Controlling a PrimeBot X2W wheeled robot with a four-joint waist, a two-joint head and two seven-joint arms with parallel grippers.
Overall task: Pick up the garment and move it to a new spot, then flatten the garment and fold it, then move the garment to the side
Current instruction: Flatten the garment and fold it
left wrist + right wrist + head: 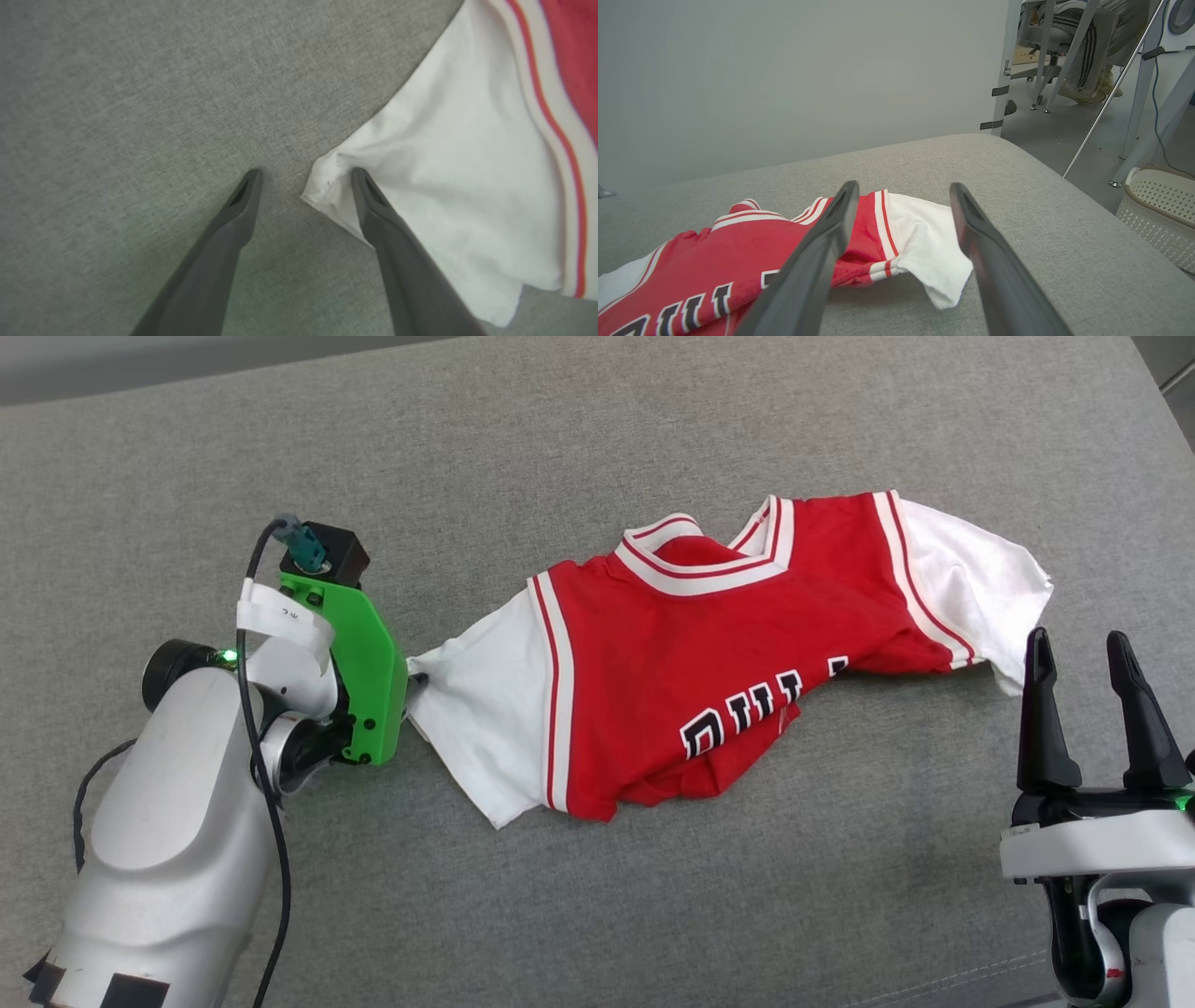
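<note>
Toward the left edge of the grey cushion [597,429]: left gripper [306,171], jaws apart, one finger resting on the corner of the nearer white sleeve [444,177], the other over bare upholstery. Across the middle and out toward the right edge: the garment [709,672], front up, sleeves spread, lower half bunched and tucked under so the lettering is cut short. Near the right front corner: right gripper [1076,637], jaws apart, holding nothing, pointing at the other white sleeve [971,579] just beyond its tips. Probably lining up a two-handed lift. Risky on the left: so thin a bite on a sleeve corner could slip free under pull. Risky too if closed on one layer alone, or lifted unevenly: more twisting and bunching, harder flattening afterward. Also worth minding the rounded right edge, with a basket [1157,205] on the floor below.
</note>
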